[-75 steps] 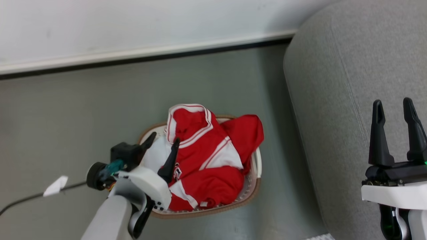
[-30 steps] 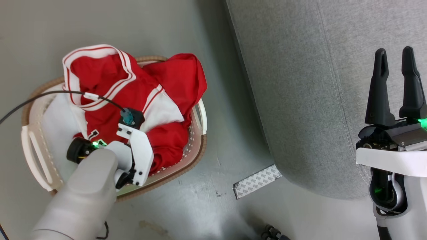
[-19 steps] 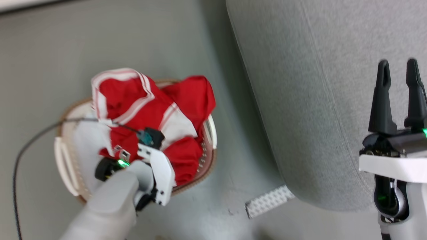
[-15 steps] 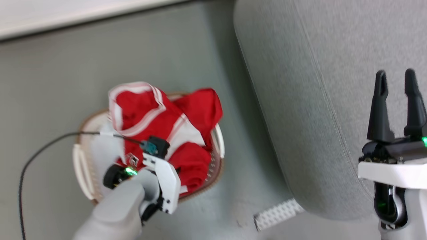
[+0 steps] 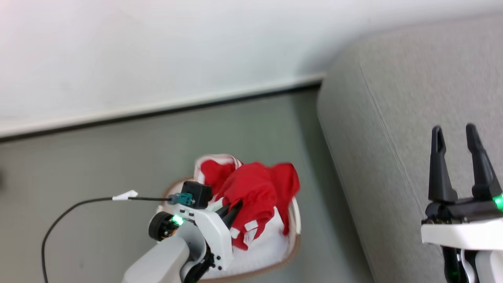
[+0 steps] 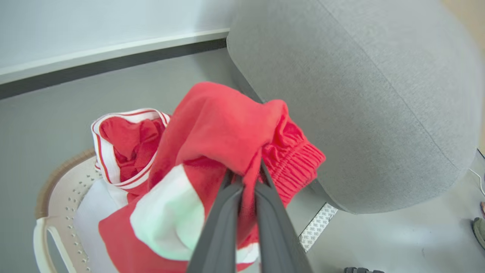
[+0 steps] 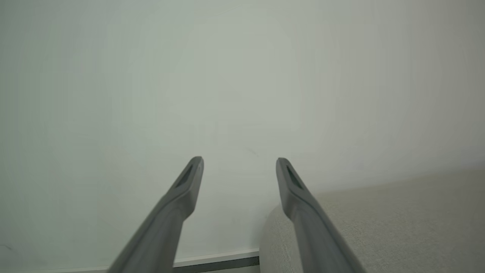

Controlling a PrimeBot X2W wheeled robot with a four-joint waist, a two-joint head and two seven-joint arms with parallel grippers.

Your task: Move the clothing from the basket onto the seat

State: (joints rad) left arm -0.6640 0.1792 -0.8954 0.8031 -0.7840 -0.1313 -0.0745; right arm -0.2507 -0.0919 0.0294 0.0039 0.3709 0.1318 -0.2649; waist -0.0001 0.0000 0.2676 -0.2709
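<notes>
Flooring [image 5: 118, 157] is running grey to a white wall [image 5: 157, 47] far off; left gripper [image 6: 245, 172] is pinching red clothing [image 6: 219, 125] over the basket [image 6: 57, 178], left of the seat [image 5: 393, 118]; right gripper [image 5: 454, 131] is hanging spread wide.

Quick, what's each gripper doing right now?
Left gripper: shut on the red clothing.
Right gripper: open, holding nothing.

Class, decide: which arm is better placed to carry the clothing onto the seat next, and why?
Left: the left pincer is shut on the clothing, held up over the basket beside the seat. The right pincer is open and empty.
</notes>
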